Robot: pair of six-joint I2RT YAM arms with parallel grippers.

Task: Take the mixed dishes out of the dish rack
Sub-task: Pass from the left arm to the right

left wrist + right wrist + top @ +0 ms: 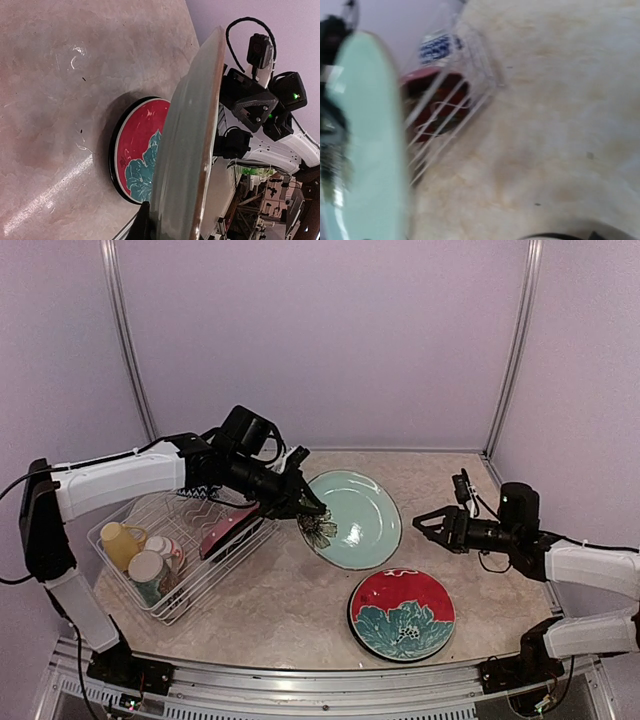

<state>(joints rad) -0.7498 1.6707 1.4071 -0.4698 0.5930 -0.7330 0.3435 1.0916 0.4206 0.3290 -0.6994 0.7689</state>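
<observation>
Left pincer (pixel 311 508) was clamped on green plate (pixel 358 518) by its left rim; plate ran rightward, tilted off worktop (pixel 290 590). Right pincer (pixel 428 524) sat apart, beyond it.

The counter (pixel 60 100) is finished in a beige marbled stone look, smooth and polished, with light reflected in streaks. The pale green plate (pixel 358 515) and the red floral plate (pixel 402 614) are glazed, glossy ceramic. The dish rack (pixel 222 562) is formed of white coated wire.
</observation>
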